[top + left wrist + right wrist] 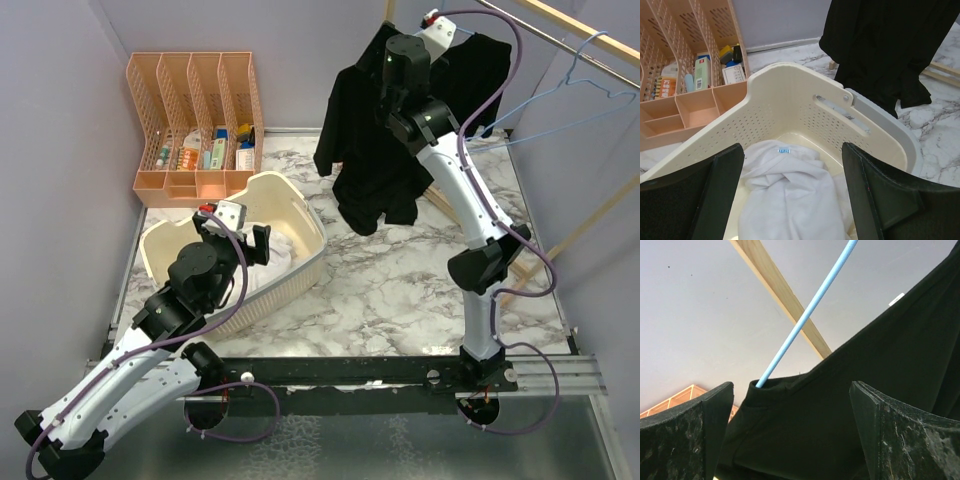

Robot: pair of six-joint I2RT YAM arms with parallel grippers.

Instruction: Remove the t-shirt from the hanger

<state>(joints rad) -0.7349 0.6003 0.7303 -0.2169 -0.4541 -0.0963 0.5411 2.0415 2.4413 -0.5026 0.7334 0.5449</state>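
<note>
A black t-shirt (372,150) hangs on a light blue hanger from a wooden rail (560,25) at the back right. In the right wrist view the hanger's blue neck (805,315) rises out of the shirt's collar (772,386). My right gripper (792,440) is open, raised at the shirt's shoulder, with the black cloth between its fingers but not pinched. My left gripper (792,200) is open and empty above a cream laundry basket (305,215). The black shirt's hem (880,55) shows at the top right of the left wrist view.
White clothing (790,195) lies in the basket (790,95). A pink desk organiser (195,120) with small items stands at the back left. An empty light blue hanger (590,85) hangs on the rail at the right. Wooden rack legs (590,220) stand on the marble table.
</note>
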